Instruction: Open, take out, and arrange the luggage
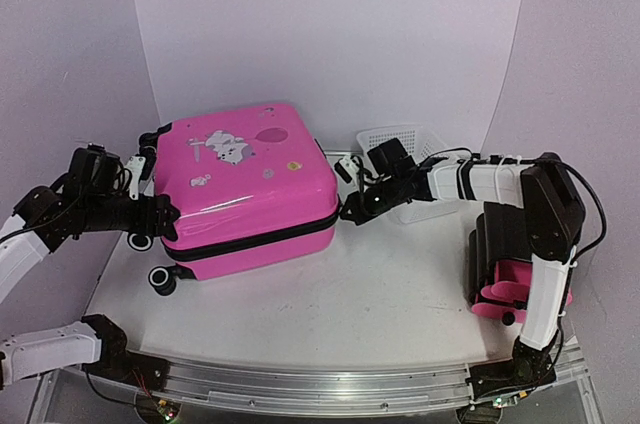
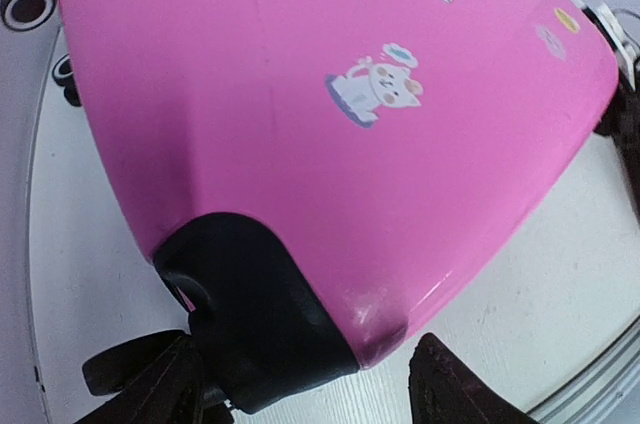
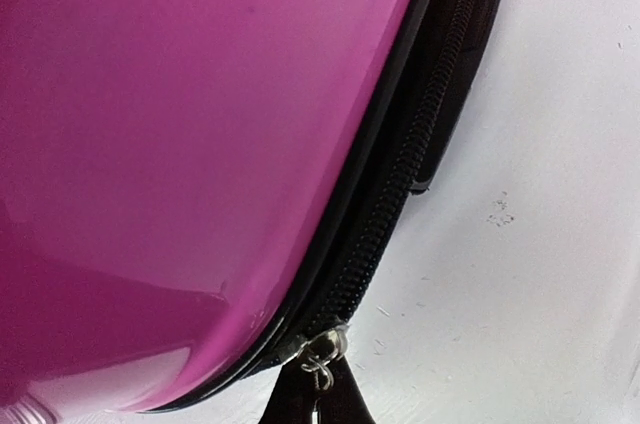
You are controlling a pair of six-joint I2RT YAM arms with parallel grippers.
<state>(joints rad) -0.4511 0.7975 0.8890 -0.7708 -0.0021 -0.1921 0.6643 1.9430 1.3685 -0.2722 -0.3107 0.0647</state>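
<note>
The luggage [image 1: 245,184], a hot-pink hard-shell suitcase with cartoon stickers on its lid, lies flat and closed on the white table [image 1: 380,294]. My left gripper [image 1: 160,214] is at its left end. In the left wrist view this gripper [image 2: 300,394] stands open, its fingers [image 2: 450,389] straddling the black corner piece [image 2: 260,324] of the luggage [image 2: 330,124]. My right gripper [image 1: 350,209] is at the suitcase's right corner. In the right wrist view it [image 3: 315,409] is shut on the metal zipper pull [image 3: 325,354] at the black zipper band [image 3: 400,194].
A white mesh basket [image 1: 405,144] stands behind my right arm. A small black cabinet with pink drawers [image 1: 505,264] sits at the right edge. The suitcase's small wheels [image 1: 162,279] stick out at its near left corner. White walls close in the back.
</note>
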